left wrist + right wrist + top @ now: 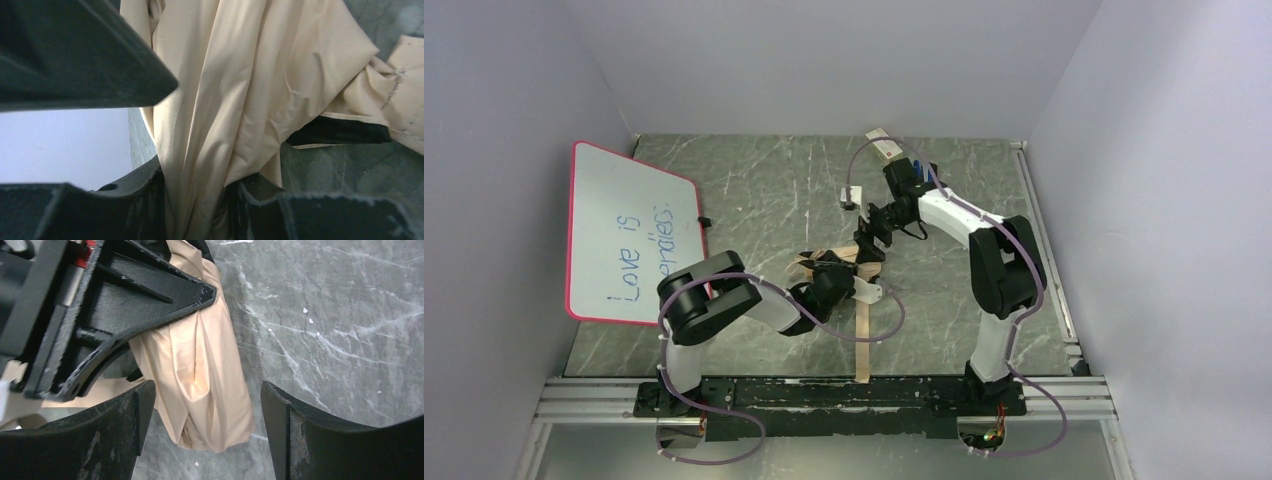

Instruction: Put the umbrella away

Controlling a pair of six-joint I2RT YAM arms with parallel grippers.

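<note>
The beige umbrella (836, 266) lies folded on the grey marble table (754, 190), its long tan strap (864, 345) running toward the near edge. My left gripper (852, 287) is shut on a bunch of the umbrella's fabric (235, 90), which is pinched between its jaws (200, 205). My right gripper (871, 238) hangs open just above the far end of the fabric bundle (200, 375), with the bundle's tip between its fingers (206, 407) and touching neither. The shaft and handle knob are hidden.
A whiteboard with a red rim (629, 235) lies at the left. A tan and white box (885, 148) lies beyond the right gripper. The left gripper's black body (100, 305) fills the upper left of the right wrist view.
</note>
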